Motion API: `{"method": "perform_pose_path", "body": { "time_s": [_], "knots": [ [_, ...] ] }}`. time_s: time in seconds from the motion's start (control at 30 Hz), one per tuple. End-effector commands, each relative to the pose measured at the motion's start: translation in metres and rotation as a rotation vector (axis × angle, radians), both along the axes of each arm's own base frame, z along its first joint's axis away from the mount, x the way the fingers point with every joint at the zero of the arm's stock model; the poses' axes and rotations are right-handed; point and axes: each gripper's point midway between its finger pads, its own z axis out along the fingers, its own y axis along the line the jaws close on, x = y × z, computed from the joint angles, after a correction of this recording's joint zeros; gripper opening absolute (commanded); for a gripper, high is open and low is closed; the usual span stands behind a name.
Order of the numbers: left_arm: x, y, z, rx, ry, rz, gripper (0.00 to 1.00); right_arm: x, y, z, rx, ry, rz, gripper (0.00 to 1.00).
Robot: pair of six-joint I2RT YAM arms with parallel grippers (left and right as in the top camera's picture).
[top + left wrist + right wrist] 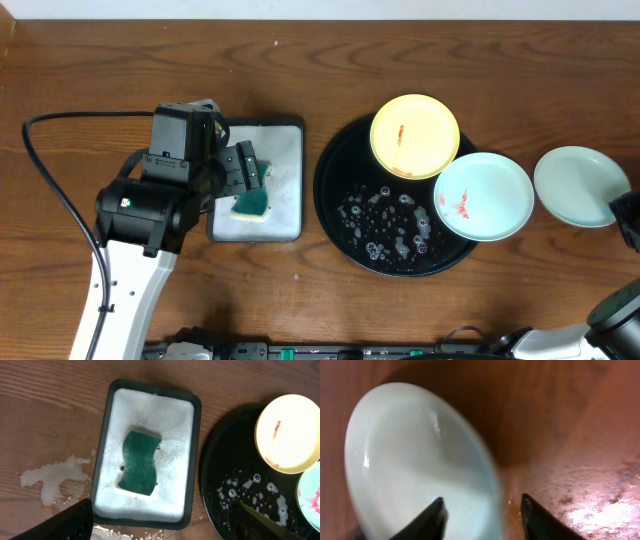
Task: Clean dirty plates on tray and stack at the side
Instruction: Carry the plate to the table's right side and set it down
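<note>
The round black tray (340,215) holds soap bubbles and two dirty plates. A yellow plate (415,135) with a red smear sits at its back; it also shows in the left wrist view (287,432). A mint-green plate (483,196) with red smears rests on its right rim. A clean mint-green plate (578,186) lies on the table to the right. My right gripper (625,215) is open, its fingers (482,517) straddling that plate's rim (415,460). My left gripper (240,170) hangs open (162,527) above the sponge tray, holding nothing.
A green sponge (140,462) lies in white foam in the rectangular black-rimmed sponge tray (197,455), left of the round tray. A wet patch (50,480) marks the wood to the left of the sponge tray. A black cable (50,170) loops at the far left.
</note>
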Motion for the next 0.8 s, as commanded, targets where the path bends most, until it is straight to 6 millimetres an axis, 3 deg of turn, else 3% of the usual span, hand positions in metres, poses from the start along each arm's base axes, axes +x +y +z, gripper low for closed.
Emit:
{"method": "perform_pose_path", "body": {
  "time_s": [0.0,0.1,0.2,0.27,0.37,0.43,0.6,0.77],
  "knots": [
    [0.002,0.000,0.008,0.000,-0.019,-0.002,0.85,0.033,0.023,0.044,0.032,-0.211,0.155,0.54],
    [0.002,0.000,0.008,0.000,-0.019,-0.002,0.85,0.055,0.066,0.082,0.090,-0.369,0.320,0.54],
    [0.002,0.000,0.008,0.000,-0.019,-0.002,0.85,0.060,0.110,0.100,0.057,-0.367,0.491,0.50],
    [0.002,0.000,0.008,0.000,-0.019,-0.002,0.86,0.057,0.136,0.098,0.009,-0.286,0.586,0.50],
    [0.002,0.000,0.008,0.000,-0.019,-0.002,0.85,0.049,0.161,0.076,-0.084,-0.081,0.676,0.53],
    [0.002,0.000,0.008,0.000,-0.019,-0.002,0.85,0.043,0.169,0.059,-0.173,0.057,0.737,0.54],
    [0.002,0.000,0.008,0.000,-0.019,-0.002,0.86,0.037,0.159,0.038,-0.410,0.325,0.762,0.60],
    [0.002,0.000,0.008,0.000,-0.019,-0.002,0.86,0.040,0.159,0.034,-0.430,0.345,0.751,0.58]
  ]
}}
